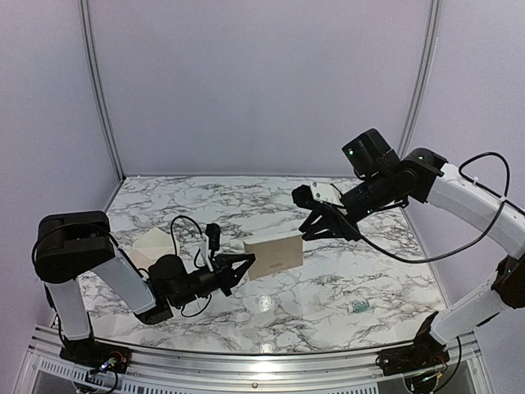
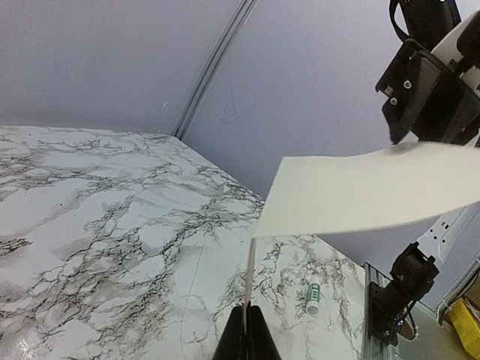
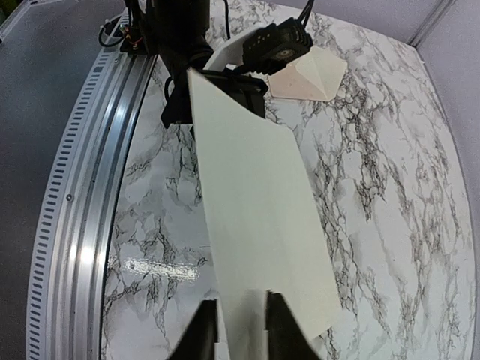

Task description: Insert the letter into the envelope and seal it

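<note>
At the near left, the left gripper (image 1: 244, 267) reaches toward the middle of the marble table (image 1: 246, 205). Its jaws are clenched on the left edge of the letter (image 1: 277, 253). The overhead view shows the letter as a pale rectangle raised off the table near its centre, stretched between the two arms.

The left wrist view shows what the overhead cannot. The sheet is pinched edge-on between the closed fingers, rises as a thin vertical line, then twists into a broad curved band running up and to the right.

On the near right of the table lies a small white and green tube (image 1: 358, 308), well apart from the letter.

Farther back and to the right, the right gripper (image 1: 312, 232) comes down from above at the letter's right end. The right wrist view shows its jaws up close: they stand slightly parted, with the end of the sheet between them. One finger overlaps the paper. Whether either finger touches it cannot be told.

At the far left of the table, behind the left arm, the envelope (image 1: 152, 243) lies flat and alone. The right wrist view shows its triangular flap clearly. In the overhead view the left arm partly hides it.
</note>
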